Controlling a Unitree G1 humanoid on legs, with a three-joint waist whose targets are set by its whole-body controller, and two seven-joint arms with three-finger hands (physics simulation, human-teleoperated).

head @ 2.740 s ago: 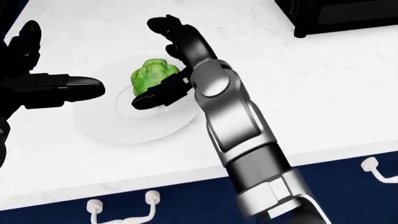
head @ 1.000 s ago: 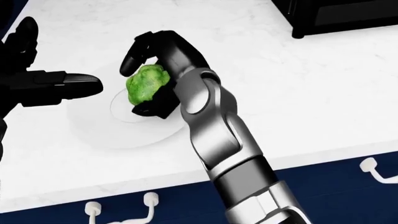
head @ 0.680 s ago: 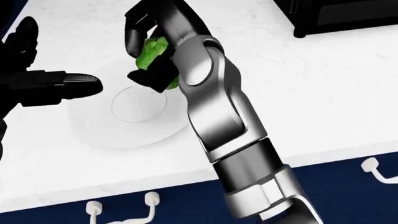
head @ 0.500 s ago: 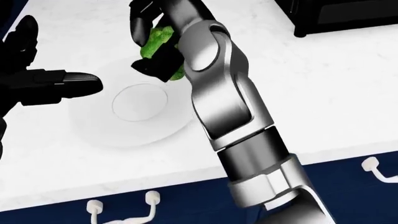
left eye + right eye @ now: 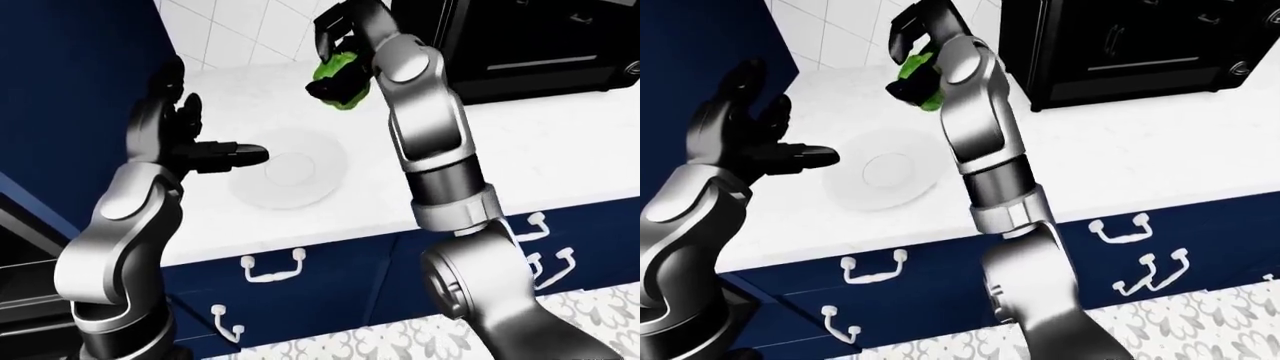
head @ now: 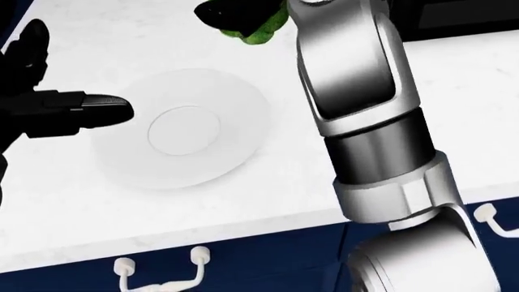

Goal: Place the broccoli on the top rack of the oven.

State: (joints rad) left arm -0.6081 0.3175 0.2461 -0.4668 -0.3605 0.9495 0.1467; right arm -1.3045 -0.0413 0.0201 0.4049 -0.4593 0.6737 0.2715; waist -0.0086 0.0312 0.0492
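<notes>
Broccoli [image 5: 340, 71] pinched in the right hand [image 5: 345, 45], raised above the white plate [image 5: 290, 166]. Left hand [image 5: 190, 146] spread, idle. Carrying it level toward the black oven [image 5: 520, 45] should keep the grip secure.

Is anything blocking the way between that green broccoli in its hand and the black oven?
The oven looks open at the front, so no shut door bars the rack. Only bare counter lies between the broccoli, held in the right hand, and the oven.

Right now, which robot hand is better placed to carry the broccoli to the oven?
The right robot hand: it holds the broccoli beside the oven. The left robot hand is open and farther away.
</notes>
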